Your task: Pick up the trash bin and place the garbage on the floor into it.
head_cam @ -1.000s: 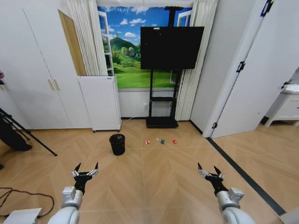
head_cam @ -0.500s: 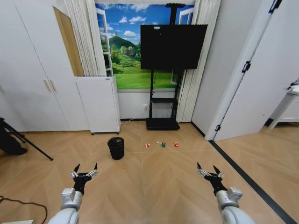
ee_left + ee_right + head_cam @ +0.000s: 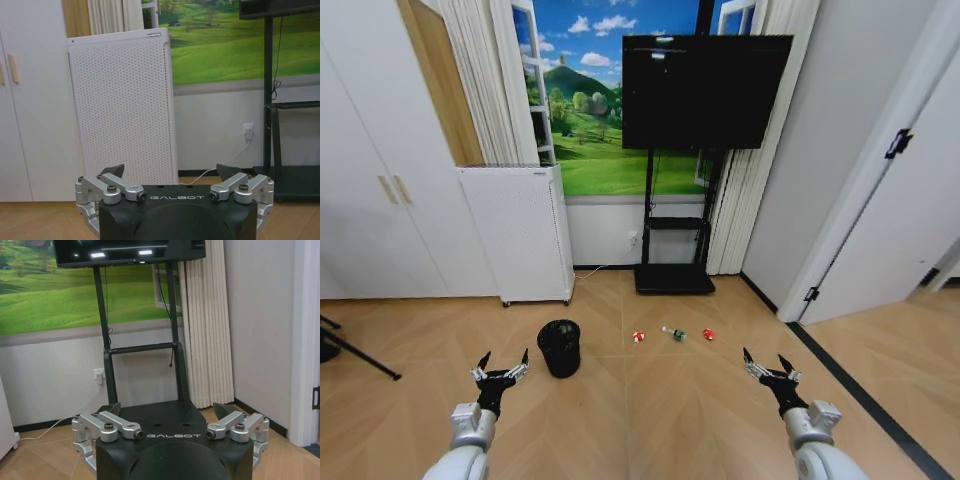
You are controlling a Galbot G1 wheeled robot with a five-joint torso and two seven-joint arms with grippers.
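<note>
The trash bin (image 3: 559, 348), a small black mesh wastebasket, stands upright on the wood floor just ahead of my left gripper (image 3: 501, 364), which is open and empty. To its right lies the garbage in a short row: a red-and-white wrapper (image 3: 638, 337), a clear bottle with a green label (image 3: 675, 334) and a red piece (image 3: 708, 335). My right gripper (image 3: 769, 364) is open, held low and nearer to me than the garbage. In the wrist views the left gripper (image 3: 170, 171) and the right gripper (image 3: 167, 408) both show spread fingers with nothing between them.
A white perforated cabinet (image 3: 517, 233) stands behind the bin against the wall. A black TV on a stand (image 3: 676, 281) sits behind the garbage. White wardrobe doors (image 3: 360, 200) line the left, a white door (image 3: 905, 210) the right. A tripod leg (image 3: 355, 358) lies far left.
The whole head view has shifted: the bin, garbage, cabinet and TV appear larger and closer, so the camera has moved forward. Both grippers hold the same open pose.
</note>
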